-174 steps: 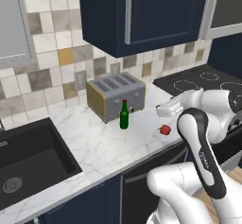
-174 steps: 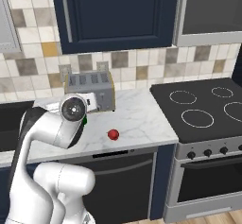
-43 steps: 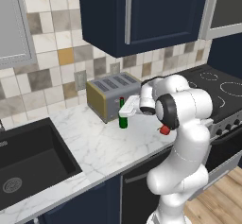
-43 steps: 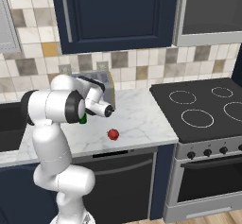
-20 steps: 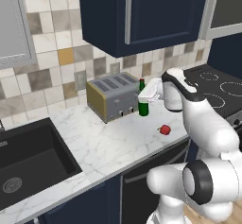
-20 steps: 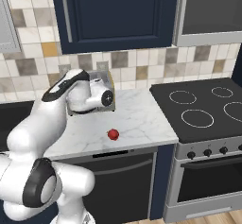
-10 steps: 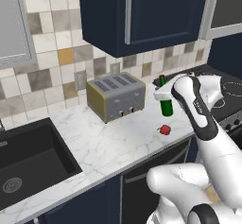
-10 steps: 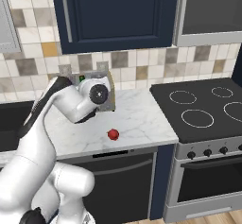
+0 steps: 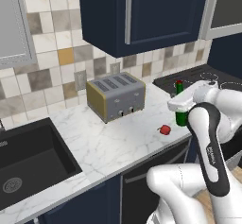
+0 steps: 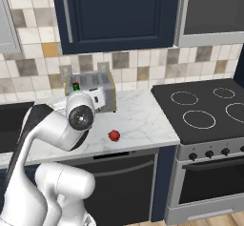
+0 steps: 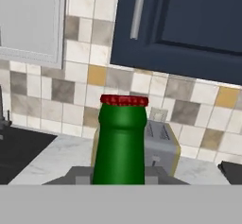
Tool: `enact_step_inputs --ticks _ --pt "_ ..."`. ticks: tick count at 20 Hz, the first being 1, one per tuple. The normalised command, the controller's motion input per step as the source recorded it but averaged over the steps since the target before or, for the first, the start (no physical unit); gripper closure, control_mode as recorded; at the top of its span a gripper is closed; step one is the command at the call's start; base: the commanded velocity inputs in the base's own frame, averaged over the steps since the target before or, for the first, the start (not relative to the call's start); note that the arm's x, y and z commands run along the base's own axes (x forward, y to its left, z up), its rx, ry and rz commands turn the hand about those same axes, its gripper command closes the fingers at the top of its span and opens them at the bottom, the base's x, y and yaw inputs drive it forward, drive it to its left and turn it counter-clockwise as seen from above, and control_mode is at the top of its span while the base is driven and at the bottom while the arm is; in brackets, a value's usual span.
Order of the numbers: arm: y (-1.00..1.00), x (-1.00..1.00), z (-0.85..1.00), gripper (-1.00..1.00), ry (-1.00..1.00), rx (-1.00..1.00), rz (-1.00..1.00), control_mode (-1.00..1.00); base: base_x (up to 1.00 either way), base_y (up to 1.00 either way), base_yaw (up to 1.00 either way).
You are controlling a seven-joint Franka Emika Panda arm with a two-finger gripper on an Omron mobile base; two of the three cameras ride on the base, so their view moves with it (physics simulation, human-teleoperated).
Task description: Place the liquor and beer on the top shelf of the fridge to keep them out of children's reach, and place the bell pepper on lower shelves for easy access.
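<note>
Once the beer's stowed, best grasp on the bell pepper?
Take the bell pepper across its round body, descending from straight above. It is tiny and sits low on the marble counter with open space around it, so a side approach would likely scrape the surface. The end effector holds the beer.

beer (image 9: 180, 106): lower body hidden behind the white hand, cut off below the fingertips in the hand view
toaster (image 11: 160, 145): left part hidden behind the bottle neck

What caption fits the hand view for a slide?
Gripper shut on the beer, red cap up, with the toaster and tiled backsplash behind.
</note>
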Motion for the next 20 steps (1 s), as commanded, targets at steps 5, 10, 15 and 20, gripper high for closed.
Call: enact_step_inputs --ticks 5,10,15,20 --pt "0.01 -0.62 0.77 1.00 0.00 0.00 0.00 -1.00 0.00 0.00 0.00" --pt "0.00 -0.43 0.71 1.00 0.01 0.00 0.00 -1.00 0.00 0.00 0.00" --pt "0.00 -0.39 0.44 1.00 0.03 0.00 0.00 -1.00 0.00 0.00 0.00" --pt "0.00 -0.45 0.06 1.00 0.00 -0.04 0.00 -1.00 0.00 0.00 0.00"
